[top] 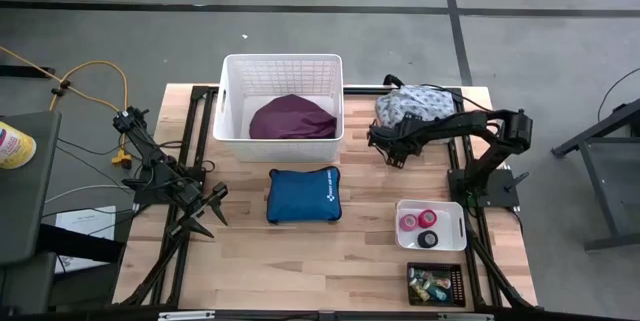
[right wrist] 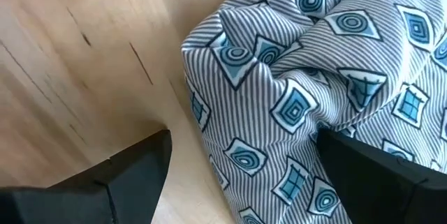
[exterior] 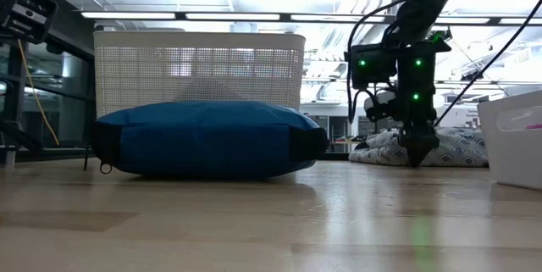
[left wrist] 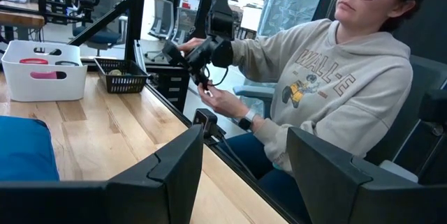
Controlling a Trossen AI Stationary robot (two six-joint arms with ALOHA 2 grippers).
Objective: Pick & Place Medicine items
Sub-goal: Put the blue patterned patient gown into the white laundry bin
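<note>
Blue pouch [exterior: 207, 141] sits closest. Right gripper [top: 388, 151], fingers apart, touches the patterned cloth [top: 415, 106], far from the bandage rolls [top: 418, 224]; it is the nearer arm.

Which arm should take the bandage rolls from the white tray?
Right, probably. The white tray sits on its side of the table. The right gripper, jaws open beside the patterned cloth bundle, is nearer than the left gripper.

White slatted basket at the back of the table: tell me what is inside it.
The white slatted plastic basket holds a dark purple cloth bundle lying against its front wall. Bare white floor shows behind it. Anything beneath the bundle is covered.
</note>
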